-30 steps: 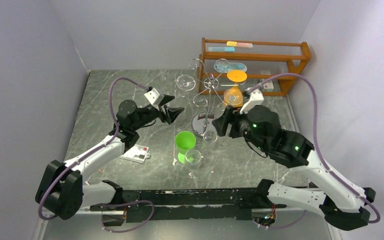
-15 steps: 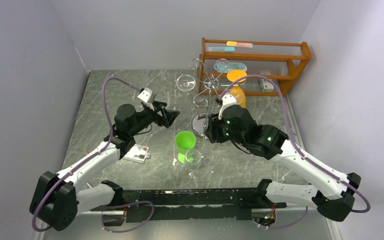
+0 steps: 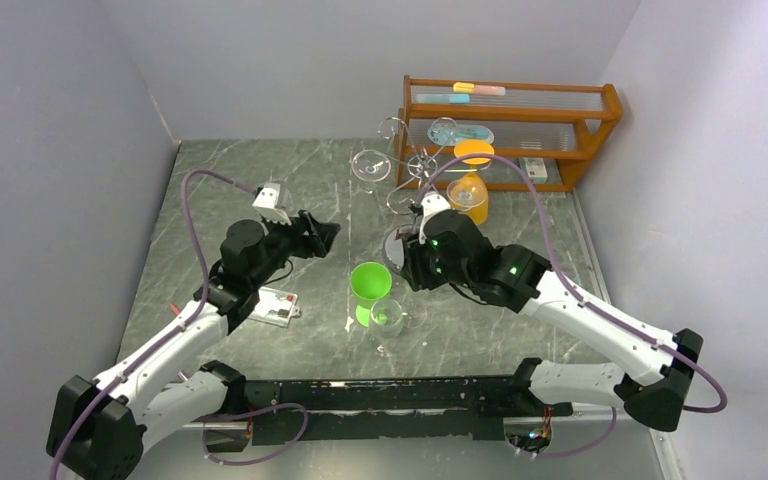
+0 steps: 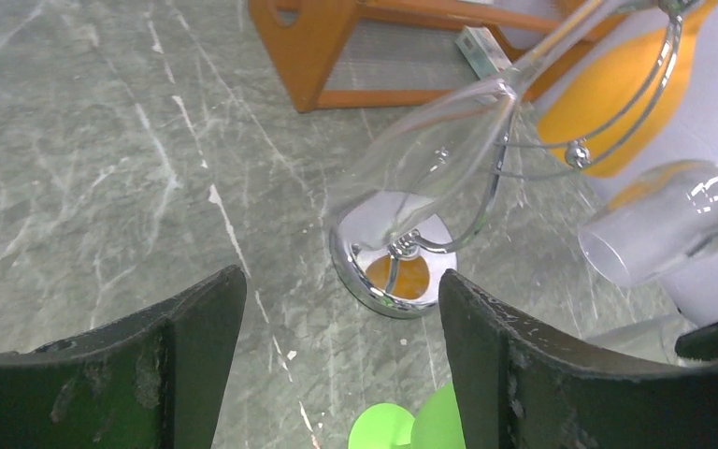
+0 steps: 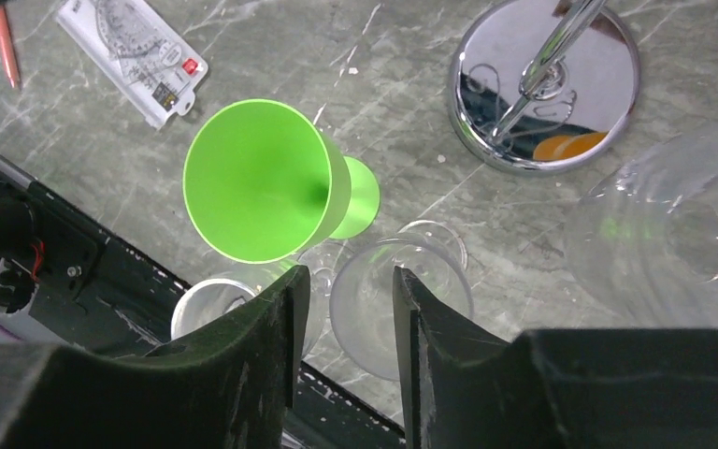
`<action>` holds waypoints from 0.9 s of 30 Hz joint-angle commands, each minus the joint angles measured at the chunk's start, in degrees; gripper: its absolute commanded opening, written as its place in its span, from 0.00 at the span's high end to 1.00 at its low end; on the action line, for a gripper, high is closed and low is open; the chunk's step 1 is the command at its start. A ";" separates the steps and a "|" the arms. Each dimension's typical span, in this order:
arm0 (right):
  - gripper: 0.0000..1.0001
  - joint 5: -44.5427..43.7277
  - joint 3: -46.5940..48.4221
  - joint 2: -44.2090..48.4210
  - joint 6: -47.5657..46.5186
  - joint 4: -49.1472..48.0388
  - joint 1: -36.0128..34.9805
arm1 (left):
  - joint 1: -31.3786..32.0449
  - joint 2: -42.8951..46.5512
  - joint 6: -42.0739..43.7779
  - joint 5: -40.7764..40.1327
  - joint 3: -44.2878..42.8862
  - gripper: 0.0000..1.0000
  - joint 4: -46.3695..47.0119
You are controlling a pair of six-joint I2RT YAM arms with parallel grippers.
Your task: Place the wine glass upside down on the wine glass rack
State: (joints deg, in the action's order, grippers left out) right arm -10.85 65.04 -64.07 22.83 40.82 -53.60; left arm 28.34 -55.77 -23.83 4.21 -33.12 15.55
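Wine glass upright below half-parted right gripper, beside green cup; left gripper wide apart.

The top camera sits high up behind the two arms. It looks down and forward over the whole table from far off, all the way to the wooden shelf at the back.

The left wrist camera rides on the left arm. It peeks out between the fingers of the left gripper, low and slanted, across the table toward that shelf.

The right wrist camera peeks between the fingers of the right gripper. It looks almost straight down, from very close.

All three views show the shiny round base of the wine glass rack and the green cup.
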 commanded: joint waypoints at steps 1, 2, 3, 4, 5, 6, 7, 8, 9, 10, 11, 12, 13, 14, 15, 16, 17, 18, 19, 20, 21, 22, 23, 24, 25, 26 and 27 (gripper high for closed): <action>0.59 1.02 -0.40 -1.24 -2.26 0.50 -0.42 | 0.01 2.80 -2.35 -6.80 -0.23 0.21 -2.60; 0.60 0.91 -0.42 -1.45 -2.45 0.71 -0.46 | 0.05 3.33 -2.54 -7.60 0.29 0.20 -2.24; 0.60 0.86 -0.54 -1.65 -2.67 0.68 -0.60 | 0.05 3.79 -2.75 -8.14 0.81 0.20 -1.79; 0.61 0.77 -0.71 -1.79 -2.90 0.64 -0.67 | 0.04 4.08 -2.75 -8.49 1.08 0.20 -1.52; 0.62 0.60 -0.70 -1.96 -3.10 0.83 -0.89 | 0.05 4.30 -2.65 -8.60 1.13 0.21 -1.69; 0.62 0.33 -0.62 -2.13 -3.19 1.19 -1.02 | 0.05 4.31 -2.66 -8.67 0.94 0.21 -1.93; 0.63 0.00 -0.54 -2.34 -3.37 1.50 -1.27 | 0.05 4.20 -2.58 -8.61 0.77 0.21 -2.24; 0.65 -0.14 -0.46 -2.41 -3.58 1.66 -1.57 | 0.05 4.04 -2.54 -8.60 0.52 0.21 -2.46; 0.66 -0.23 -0.37 -2.56 -3.92 1.86 -1.91 | 0.05 3.92 -2.61 -8.72 0.25 0.22 -2.79; 0.67 -0.38 -0.29 -2.74 -4.13 2.01 -2.29 | 0.05 3.77 -2.57 -8.69 0.06 0.22 -2.90; 0.67 -0.46 -0.20 -2.91 -4.43 2.35 -2.70 | 0.05 3.62 -2.54 -8.76 -0.13 0.22 -3.09; 0.68 -0.79 -0.05 -3.11 -4.50 2.68 -3.11 | 0.05 3.61 -2.40 -8.84 -0.32 0.22 -3.38; 0.68 -1.36 0.06 -3.50 -4.70 3.01 -3.54 | 0.05 3.63 -2.11 -9.30 -0.54 0.22 -3.63; 0.68 -1.94 0.15 -3.78 -4.79 3.39 -3.93 | 0.05 3.64 -1.83 -9.47 -0.80 0.21 -4.15; 0.68 -2.95 0.36 -4.04 -4.63 3.85 -4.37 | 0.05 3.66 -1.57 -10.07 -1.00 0.21 -4.68; 0.68 -3.89 0.51 -4.24 -4.60 4.13 -4.72 | 0.05 3.77 -1.35 -10.62 -1.24 0.21 -5.28; 0.68 -4.61 0.59 -4.36 -4.83 4.24 -5.09 | 0.05 3.94 -1.23 -11.24 -1.44 0.20 -5.84; 0.70 -5.61 0.82 -4.53 -4.74 4.42 -5.61 | 0.05 4.18 -1.34 -11.97 -1.56 0.20 -6.24; 0.75 -6.60 1.04 -4.65 -4.71 4.56 -5.97 | 0.05 4.37 -1.45 -12.19 -1.63 0.20 -6.52; 0.80 -7.38 1.30 -4.72 -4.68 4.87 -6.32 | 0.05 4.59 -1.47 -12.16 -1.67 0.20 -6.53; 0.87 -8.34 1.74 -4.93 -4.59 5.32 -6.63 | 0.04 4.75 -1.43 -12.02 -1.68 0.20 -6.42; 0.92 -8.72 2.29 -5.11 -4.60 5.85 -6.87 | 0.05 4.86 -1.44 -11.92 -1.68 0.20 -6.41; 0.97 -9.01 2.89 -5.10 -4.62 6.41 -7.12 | 0.05 4.97 -1.46 -12.04 -1.72 0.21 -6.50; 1.00 -9.20 3.36 -5.03 -4.76 6.84 -7.27 | 0.05 5.03 -1.54 -12.10 -1.81 0.21 -6.69; 1.00 -9.43 3.81 -4.90 -4.78 7.33 -7.49 | 0.05 5.10 -1.44 -12.11 -1.93 0.21 -6.75; 1.00 -9.73 4.38 -4.73 -4.85 7.95 -7.66 | 0.05 5.34 -1.26 -12.19 -2.10 0.21 -6.89; 1.00 -10.24 4.92 -4.44 -4.86 8.91 -7.68 | 0.05 5.64 -1.02 -12.31 -2.24 0.22 -7.00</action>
State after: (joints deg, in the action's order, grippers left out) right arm -18.09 66.96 -68.95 18.76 45.80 -60.64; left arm 28.34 -51.48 -25.89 -6.68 -33.12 9.76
